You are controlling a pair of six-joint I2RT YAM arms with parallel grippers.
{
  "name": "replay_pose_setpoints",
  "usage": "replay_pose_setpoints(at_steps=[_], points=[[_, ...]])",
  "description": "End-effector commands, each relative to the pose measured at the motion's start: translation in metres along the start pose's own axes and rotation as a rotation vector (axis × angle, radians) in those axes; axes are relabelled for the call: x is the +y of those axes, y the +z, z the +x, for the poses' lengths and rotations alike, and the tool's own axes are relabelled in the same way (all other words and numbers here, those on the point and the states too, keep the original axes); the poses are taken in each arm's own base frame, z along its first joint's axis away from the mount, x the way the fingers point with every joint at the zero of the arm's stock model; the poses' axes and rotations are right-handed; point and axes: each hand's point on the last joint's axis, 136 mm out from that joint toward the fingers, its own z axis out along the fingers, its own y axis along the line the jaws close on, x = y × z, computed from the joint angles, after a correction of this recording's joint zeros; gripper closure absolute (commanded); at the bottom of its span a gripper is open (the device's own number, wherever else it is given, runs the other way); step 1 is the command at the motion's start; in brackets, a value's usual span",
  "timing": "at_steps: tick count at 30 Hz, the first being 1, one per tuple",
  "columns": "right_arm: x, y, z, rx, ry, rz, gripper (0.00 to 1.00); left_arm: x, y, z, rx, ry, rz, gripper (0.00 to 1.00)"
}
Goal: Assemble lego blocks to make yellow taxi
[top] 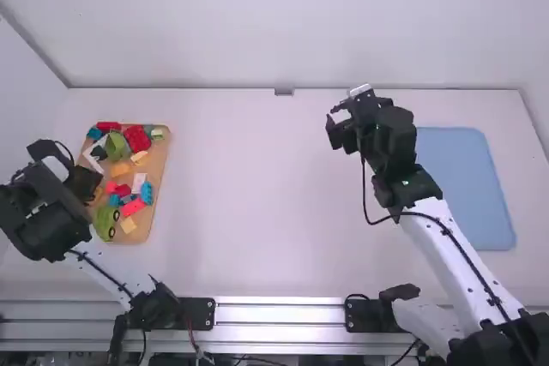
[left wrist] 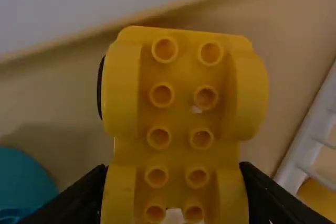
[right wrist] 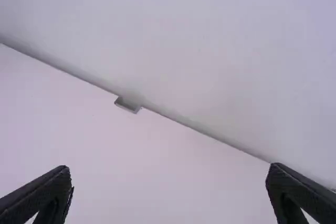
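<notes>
The yellow plastic wheeled block (left wrist: 182,72), with two rows of round studs and a black wheel showing at one side, is grasped between the fingers of the left pincer (top: 84,183), at the left edge of the tan tray (top: 159,160). Whether it touches the tray, I cannot tell. Just beside it in the left wrist view are a rounded blue plastic piece (left wrist: 23,179) and a white barred piece (left wrist: 310,153). The tray lies on the left of the white bench (top: 257,203); a red block (top: 137,138) lies toward its far end, a green wheeled block (top: 105,222) toward its near end. Well apart, right of the bench's middle, the right pincer (top: 340,131) is released, its fingers wide apart, with a pale blue mat (top: 463,190) farther right.
</notes>
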Motion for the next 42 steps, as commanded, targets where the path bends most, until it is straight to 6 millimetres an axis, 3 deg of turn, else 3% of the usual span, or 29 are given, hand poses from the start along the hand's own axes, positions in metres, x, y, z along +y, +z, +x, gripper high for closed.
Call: replay_pose_setpoints(at_steps=[1, 6, 10, 13, 17, 22, 27, 28, 30, 32, 33, 36, 37, 39, 41, 42], points=[[-0.003, -0.001, -0.016, -0.031, 0.005, 0.006, 0.02, 0.004, 0.007, 0.016, 0.042, 0.021, -0.015, 0.44], [-0.003, -0.001, -0.016, -0.032, 0.005, 0.006, 0.01, 0.001, 0.003, 0.012, 0.040, 0.019, -0.014, 0.47], [-0.003, -0.001, -0.017, -0.033, 0.005, 0.006, 0.01, -0.003, -0.015, 0.001, 0.056, -0.005, -0.025, 0.44], [-0.003, -0.001, -0.017, -0.032, 0.005, 0.007, 0.02, -0.007, -0.039, -0.007, 0.074, -0.011, -0.033, 0.39], [-0.003, -0.001, -0.016, -0.032, 0.005, 0.007, 0.02, -0.018, -0.075, -0.010, 0.056, 0.016, -0.016, 0.41], [-0.003, -0.001, -0.016, -0.032, 0.004, 0.006, 0.01, -0.050, -0.119, 0.010, 0.023, 0.197, 0.092, 0.47], [-0.003, -0.001, -0.015, -0.028, 0.005, 0.006, 0.01, -0.094, -0.168, 0.058, -0.050, 0.519, 0.264, 0.46], [-0.003, -0.001, -0.015, -0.027, 0.005, 0.005, 0.01, -0.113, -0.186, 0.089, -0.074, 0.715, 0.353, 0.46], [-0.003, -0.001, -0.015, -0.027, 0.005, 0.005, 0.01, -0.121, -0.193, 0.105, -0.081, 0.796, 0.391, 0.46], [-0.003, -0.001, -0.016, -0.029, 0.005, 0.005, 0.02, -0.149, -0.216, 0.167, -0.090, 1.072, 0.530, 0.45], [-0.003, -0.001, -0.016, -0.030, 0.005, 0.006, 0.01, -0.153, -0.219, 0.179, -0.089, 1.125, 0.552, 0.46], [-0.003, -0.001, -0.016, -0.032, 0.005, 0.007, 0.01, -0.166, -0.233, 0.263, -0.062, 1.483, 0.642, 0.47], [-0.003, -0.001, -0.016, -0.032, 0.005, 0.007, 0.02, -0.167, -0.233, 0.266, -0.060, 1.498, 0.644, 0.47], [-0.003, -0.001, -0.016, -0.029, 0.005, 0.005, 0.02, -0.170, -0.233, 0.315, -0.037, 1.704, 0.662, 0.50], [-0.003, -0.001, -0.015, -0.028, 0.005, 0.006, 0.01, -0.171, -0.232, 0.329, -0.038, 1.769, 0.660, 0.53], [-0.002, -0.001, -0.015, -0.027, 0.005, 0.005, 0.02, -0.174, -0.228, 0.352, -0.047, 1.874, 0.645, 0.53]])
